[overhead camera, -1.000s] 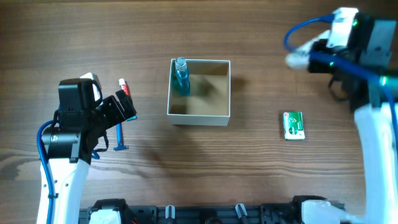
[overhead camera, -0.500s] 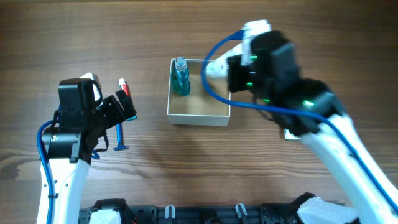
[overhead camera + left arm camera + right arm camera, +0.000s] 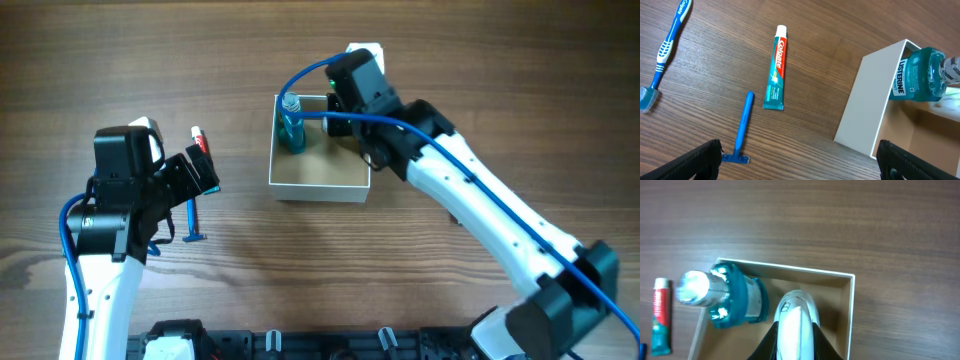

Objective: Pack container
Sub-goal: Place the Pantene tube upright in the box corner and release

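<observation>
White is about all I get of the payload: a rounded white item (image 3: pixel 794 312) pinched btwn the fingers of the right gripper (image 3: pixel 795 339). Dark finger edges hug both its sides at the bottom of the right wrist cam, cut off by the frame edge. There's a small mark on it, too small to read.

Right under that gripper is the container (image 3: pixel 810 282), w/ thin white walls and a tan inside. The item hangs inside its outline; can't tell if it touches the floor. Left of the gripper, in the box corner, a teal mouthwash bottle (image 3: pixel 735 300) stands upright, its cap blown out bright. Further left, outside the box, is a toothpaste tube (image 3: pixel 660 317), bottom just in frame.

Overhead, the right arm (image 3: pixel 470 190) covers the box's far right corner, so the item and fingers are hidden there.

The left gripper (image 3: pixel 800 161) has its fingers wide apart w/ nothing btwn them; only two dark tips show at the lower corners. Ahead of it on the wood table (image 3: pixel 715 60), a blue razor (image 3: pixel 742 131) is nearest, w/ the toothpaste beyond. A toothbrush (image 3: pixel 667 40) lies off to the left, handle end cut off. The container is ahead-right, its far side out of frame.
</observation>
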{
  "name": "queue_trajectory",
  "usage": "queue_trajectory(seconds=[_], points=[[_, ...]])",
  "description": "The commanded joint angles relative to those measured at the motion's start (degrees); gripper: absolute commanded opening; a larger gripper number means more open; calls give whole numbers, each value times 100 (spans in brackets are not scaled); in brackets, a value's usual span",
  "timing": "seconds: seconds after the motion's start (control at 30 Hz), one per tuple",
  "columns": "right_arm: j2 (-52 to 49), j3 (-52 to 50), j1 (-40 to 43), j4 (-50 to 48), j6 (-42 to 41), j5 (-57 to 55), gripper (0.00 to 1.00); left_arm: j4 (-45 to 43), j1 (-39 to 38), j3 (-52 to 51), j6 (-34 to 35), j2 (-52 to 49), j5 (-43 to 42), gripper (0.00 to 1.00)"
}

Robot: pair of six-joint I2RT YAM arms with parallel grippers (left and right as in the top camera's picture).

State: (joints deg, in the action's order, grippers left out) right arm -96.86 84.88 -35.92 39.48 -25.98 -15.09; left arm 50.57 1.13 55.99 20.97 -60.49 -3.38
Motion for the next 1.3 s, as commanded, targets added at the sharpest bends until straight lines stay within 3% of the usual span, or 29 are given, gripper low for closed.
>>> queue_trajectory(seconds=[0.0,0.5,0.53,0.6,0.63,0.73,0.93,1.27], points=[[-221,94,22,-92,-245,-341,4,-13,-28,94,48,-7,-153,100],[-494,92,350,-153,-249,-407,4,-11,-28,94,50,-7,-153,100],[-494,90,356,-153,-247,-393,8,-11,-28,94,50,-7,-153,100],[-494,90,361,-175,-245,-396,30,-11,-28,94,50,-7,-153,100],[-494,90,361,-199,-243,-396,36,-11,-28,94,50,-7,-153,100],[-494,90,358,-225,-245,-393,43,-9,-28,94,50,-7,-153,100],[-494,90,358,-238,-179,-393,52,-11,-28,94,50,-7,-153,100],[-304,94,352,-214,52,-103,53,-13,-28,94,48,-7,-153,100]])
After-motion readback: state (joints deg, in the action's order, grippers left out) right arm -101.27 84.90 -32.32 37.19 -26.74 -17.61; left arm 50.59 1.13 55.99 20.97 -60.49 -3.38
